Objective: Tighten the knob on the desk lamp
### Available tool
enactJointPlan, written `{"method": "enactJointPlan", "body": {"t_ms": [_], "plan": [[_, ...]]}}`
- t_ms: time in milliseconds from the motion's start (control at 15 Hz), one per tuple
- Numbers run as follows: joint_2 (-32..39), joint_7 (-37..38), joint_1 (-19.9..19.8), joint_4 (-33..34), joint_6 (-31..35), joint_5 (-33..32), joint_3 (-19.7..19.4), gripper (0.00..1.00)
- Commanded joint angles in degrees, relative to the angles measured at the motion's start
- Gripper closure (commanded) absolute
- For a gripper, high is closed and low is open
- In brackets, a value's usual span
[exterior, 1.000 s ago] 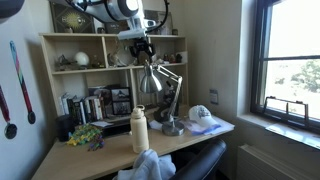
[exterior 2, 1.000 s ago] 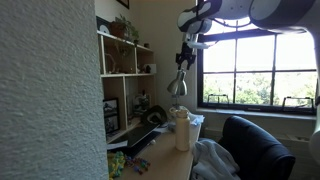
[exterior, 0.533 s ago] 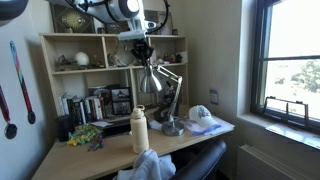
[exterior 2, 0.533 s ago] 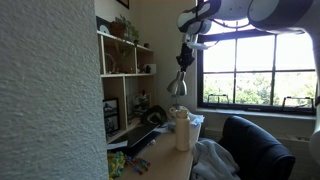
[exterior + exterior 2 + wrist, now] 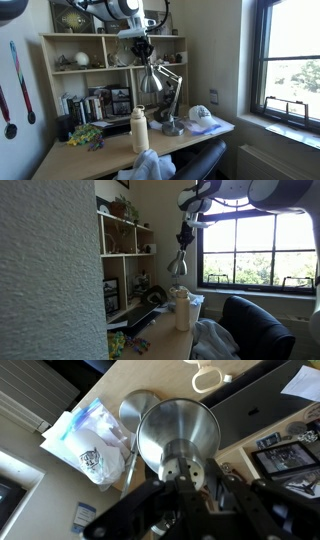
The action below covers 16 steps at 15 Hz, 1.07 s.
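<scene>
The silver desk lamp [image 5: 151,80] stands on the desk in both exterior views, with its cone shade [image 5: 177,266] tilted down. My gripper [image 5: 143,52] hangs straight above the top of the shade [image 5: 183,240]. In the wrist view I look down on the shade [image 5: 180,428] and the round base [image 5: 137,405]. The gripper [image 5: 192,495] has its dark fingers drawn together on the knob at the top of the lamp head. The fingers hide most of the knob.
A white bottle [image 5: 139,130] stands on the desk in front of the lamp [image 5: 183,310]. A plastic bag [image 5: 92,442] lies beside the lamp base. Shelves [image 5: 105,68] with books rise behind. A dark chair [image 5: 255,328] draped with cloth sits before the desk.
The gripper's fingers have closed in on the top of the lamp head. The arm and the lamp stay where they were.
</scene>
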Motion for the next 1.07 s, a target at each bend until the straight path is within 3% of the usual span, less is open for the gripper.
{"method": "enactJointPlan", "body": {"t_ms": [0, 400, 1000], "plan": [[1.0, -1.1, -0.4, 2.5, -1.8, 0.9, 0.1, 0.44], [0.7, -1.3, -0.2, 2.7, -2.6, 0.7, 0.1, 0.01], [1.3, -1.5, -0.8, 2.8, -2.6, 1.3, -0.1, 0.00]]}}
